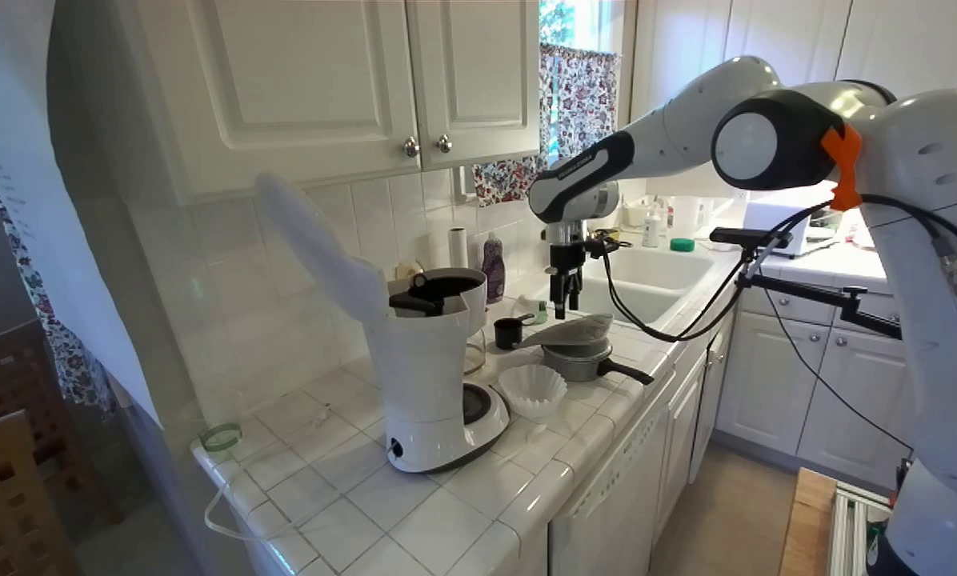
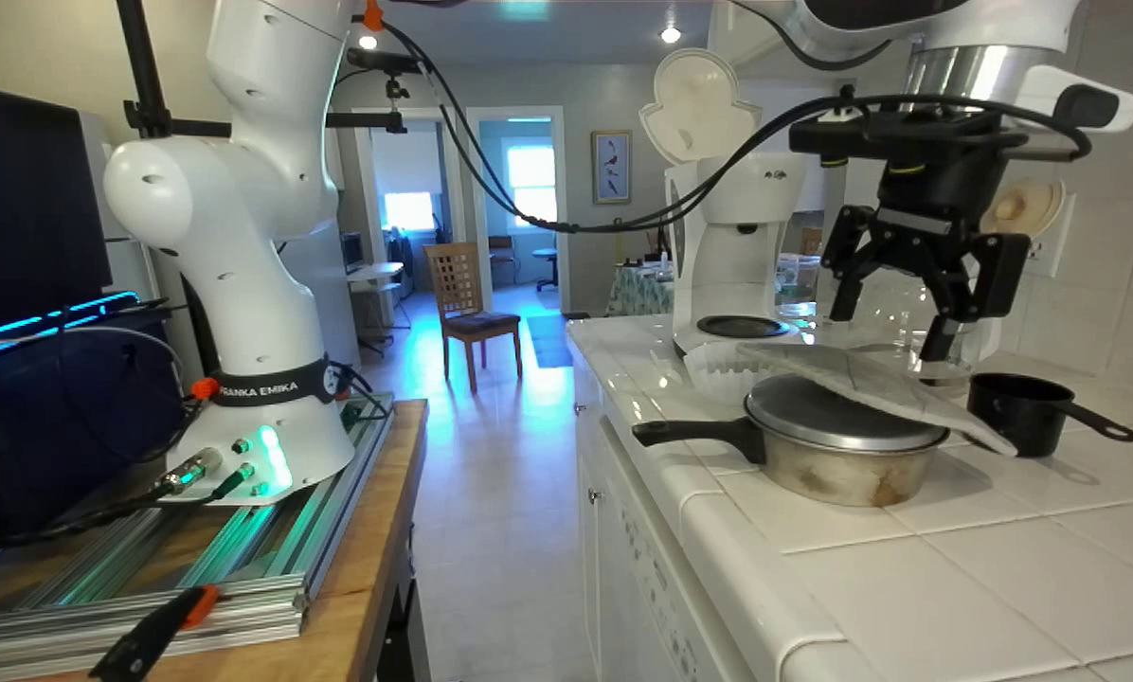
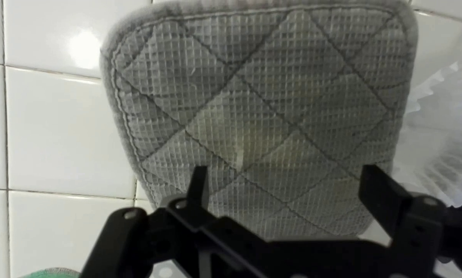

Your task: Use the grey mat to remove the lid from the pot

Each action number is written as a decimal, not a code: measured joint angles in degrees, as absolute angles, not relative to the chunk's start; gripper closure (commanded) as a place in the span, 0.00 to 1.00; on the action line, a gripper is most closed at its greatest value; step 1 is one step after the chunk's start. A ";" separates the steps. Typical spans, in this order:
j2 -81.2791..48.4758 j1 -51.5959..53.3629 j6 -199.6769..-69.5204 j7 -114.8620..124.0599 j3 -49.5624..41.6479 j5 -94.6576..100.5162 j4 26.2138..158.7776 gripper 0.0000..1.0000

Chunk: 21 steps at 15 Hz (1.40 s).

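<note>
The black two-finger gripper (image 2: 890, 332) is hovering above the square, quilted grey fabric mat (image 3: 269, 116), jaws spread apart and gripping nothing. The mat is lying tilted across the round, silvery metal lid (image 2: 813, 411); in an exterior view, its right edge is drooping toward the small, round black cup (image 2: 1021, 412). The lid is sitting on the low, round, silvery metal pot (image 2: 841, 476). Mat placement is seemingly standing complete; pinching through the mat and lifting the lid away are remaining.
</note>
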<state>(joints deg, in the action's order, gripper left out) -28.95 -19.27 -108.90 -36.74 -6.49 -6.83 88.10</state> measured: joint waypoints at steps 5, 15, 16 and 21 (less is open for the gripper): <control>-28.99 -18.33 -107.85 -36.41 -6.44 -4.66 88.33 0.00; -29.81 -17.86 -107.69 -36.41 -6.38 -4.13 88.47 0.00; -29.89 -17.79 -107.69 -36.41 -6.37 -4.13 88.49 0.00; -29.98 -17.42 -107.69 -36.09 -6.36 -3.44 88.94 0.00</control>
<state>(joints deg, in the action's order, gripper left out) -29.98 -17.42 -107.69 -36.09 -6.36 -3.44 88.94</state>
